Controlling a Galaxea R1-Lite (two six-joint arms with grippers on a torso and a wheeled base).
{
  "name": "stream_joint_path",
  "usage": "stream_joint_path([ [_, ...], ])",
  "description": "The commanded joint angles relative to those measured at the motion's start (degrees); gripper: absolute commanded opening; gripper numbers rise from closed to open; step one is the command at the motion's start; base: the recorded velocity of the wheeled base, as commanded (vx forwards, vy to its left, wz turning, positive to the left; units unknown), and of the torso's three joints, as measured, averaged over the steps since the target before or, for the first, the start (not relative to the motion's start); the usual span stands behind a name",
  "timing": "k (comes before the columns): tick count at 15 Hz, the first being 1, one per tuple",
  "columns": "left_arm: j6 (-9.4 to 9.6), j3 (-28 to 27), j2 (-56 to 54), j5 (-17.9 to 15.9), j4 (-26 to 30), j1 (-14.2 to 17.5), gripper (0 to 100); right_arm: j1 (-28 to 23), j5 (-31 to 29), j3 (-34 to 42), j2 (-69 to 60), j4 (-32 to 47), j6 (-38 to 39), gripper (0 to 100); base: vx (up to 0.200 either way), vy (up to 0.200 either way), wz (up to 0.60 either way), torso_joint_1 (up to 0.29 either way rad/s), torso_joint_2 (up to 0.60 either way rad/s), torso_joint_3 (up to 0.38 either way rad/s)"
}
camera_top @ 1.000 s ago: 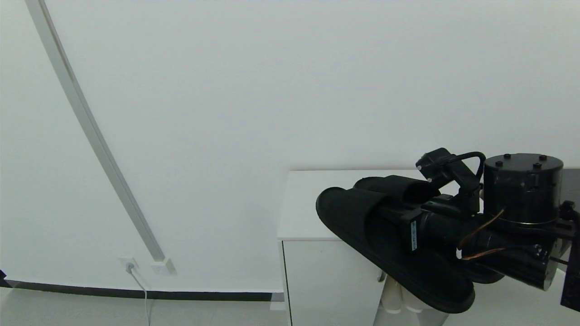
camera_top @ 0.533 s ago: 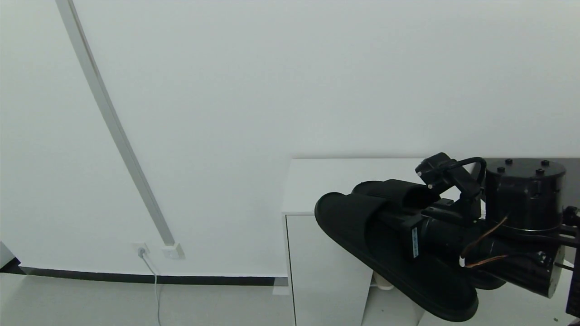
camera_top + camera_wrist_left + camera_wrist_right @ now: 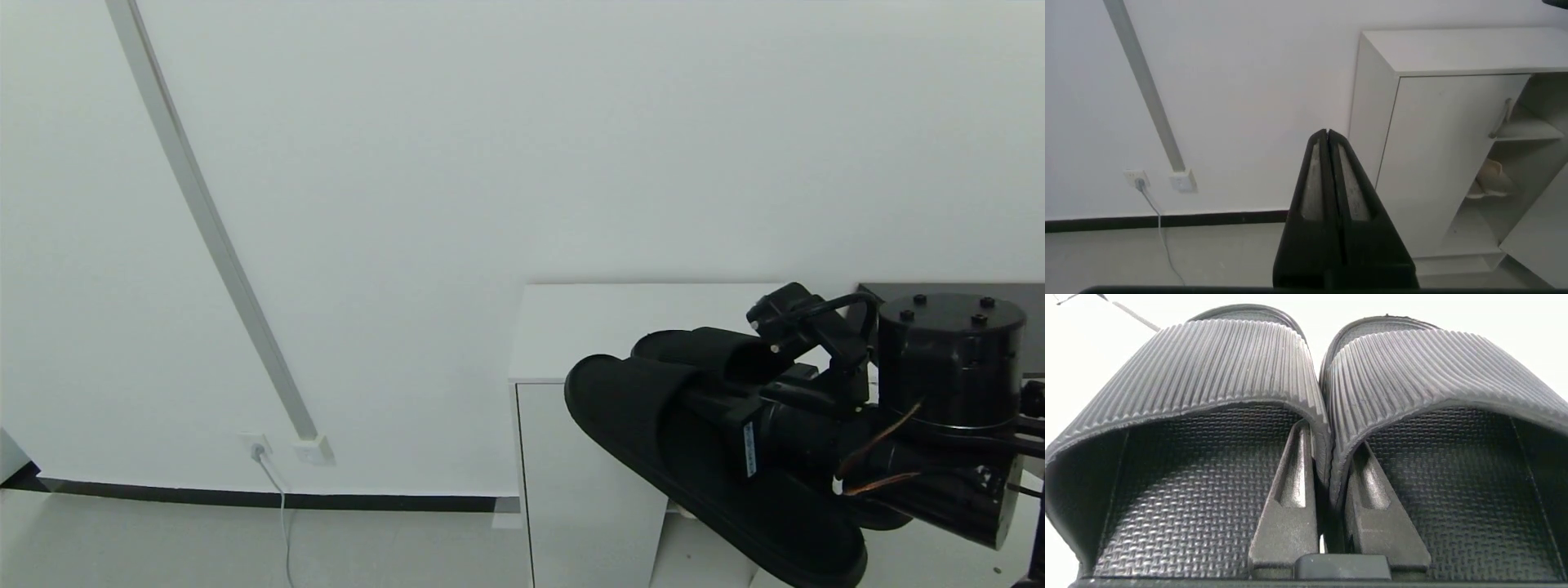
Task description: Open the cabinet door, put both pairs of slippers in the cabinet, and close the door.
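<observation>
No text, number or sign can be read. A small white label (image 3: 749,449) is seen stuck on the right arm (image 3: 796,429), just beside the slippers (image 3: 645,400). Its print is too small to be made out.
</observation>
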Motion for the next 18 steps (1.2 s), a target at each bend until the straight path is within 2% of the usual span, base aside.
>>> stream_joint_path([
  [1,0.04,0.0,0.1,0.0,0.0,0.0,0,0.0,-0.1,0.3,0.2,-0.1,-0.1,0,0.0,0.0,0.0,0.0,0.0,0.0],
  [4,-0.05,0.0,0.0,0.1,0.0,0.0,0,0.1,-0.1,0.3,0.2,0.0,-0.1,0,0.0,0.0,0.0,0.0,0.0,0.0],
  [18,0.04,0.0,0.0,0.0,0.0,0.0,0,0.3,-0.2,0.4,0.0,0.0,-0.4,0,0.0,-0.2,0.0,0.002,0.0,0.003],
])
